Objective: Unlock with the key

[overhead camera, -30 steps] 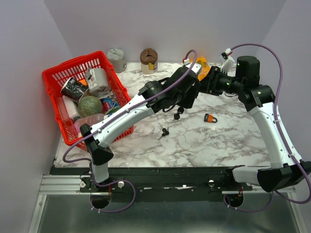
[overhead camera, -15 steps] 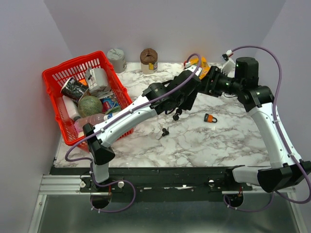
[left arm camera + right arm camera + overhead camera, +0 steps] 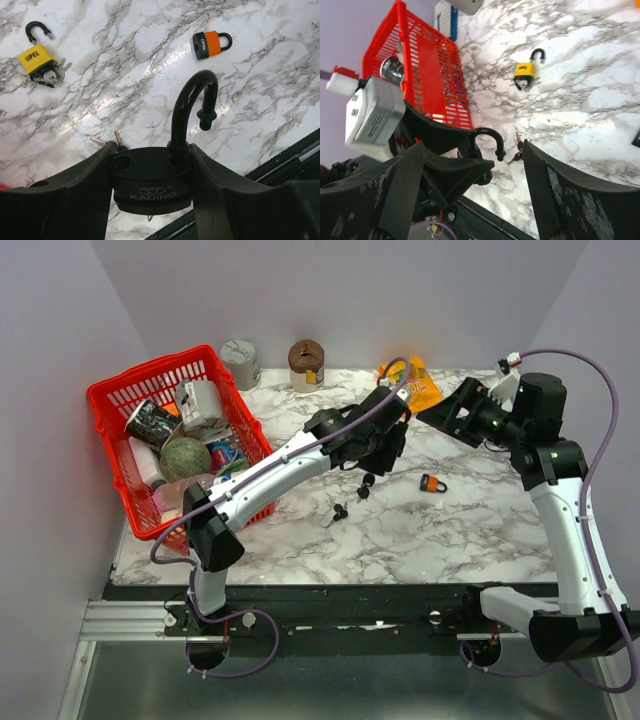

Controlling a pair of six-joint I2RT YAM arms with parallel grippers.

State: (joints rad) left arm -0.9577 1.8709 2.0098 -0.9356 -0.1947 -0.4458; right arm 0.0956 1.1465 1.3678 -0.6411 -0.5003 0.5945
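Black padlock [image 3: 150, 182] sat clamped in the left fingers [image 3: 60, 200], shackle [image 3: 187, 100] open, right fingers [image 3: 565, 200] apart and empty: unlocking looked done, setting it on the counter [image 3: 150, 50] next.

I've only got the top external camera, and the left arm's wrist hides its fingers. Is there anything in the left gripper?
Observer: Yes. In the left wrist view the left gripper is shut on a black padlock, clamped by its body between the two fingers.
Operator: Okay, is that lock open or locked?
Observer: Open. One end of its shackle is out of the body and hangs free above the marble, while the other end sits in its hole.
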